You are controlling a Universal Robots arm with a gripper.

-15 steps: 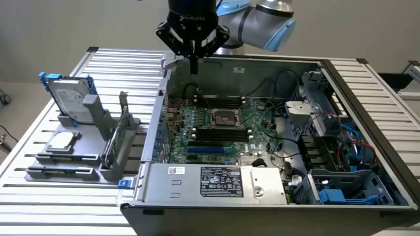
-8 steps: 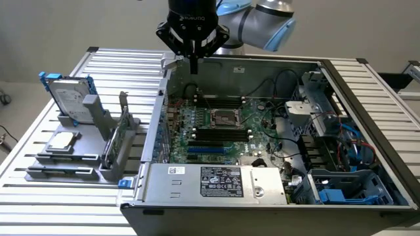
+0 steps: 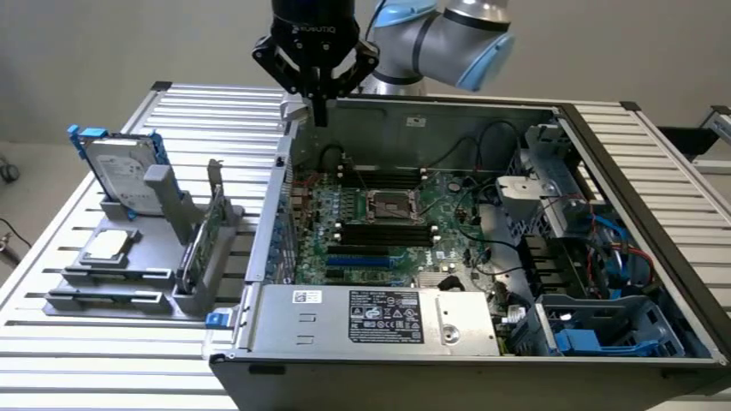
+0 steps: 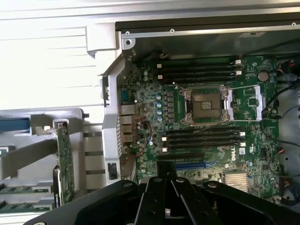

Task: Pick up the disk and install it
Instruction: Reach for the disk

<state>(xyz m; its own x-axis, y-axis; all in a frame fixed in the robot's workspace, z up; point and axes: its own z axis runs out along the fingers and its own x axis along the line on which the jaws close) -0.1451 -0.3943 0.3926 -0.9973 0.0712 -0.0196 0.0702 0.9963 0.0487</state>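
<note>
Standing upright in a grey rack, the disk sits beside the case, off its wall toward the exterior view's left. You'll find the gripper above the case's far corner, jaws clenched together, grasping nothing, well apart from the disk.

The arm is bending over, wrist aiming down.
The gripper is hanging vertically, fingers pressing together at the tips.
</note>
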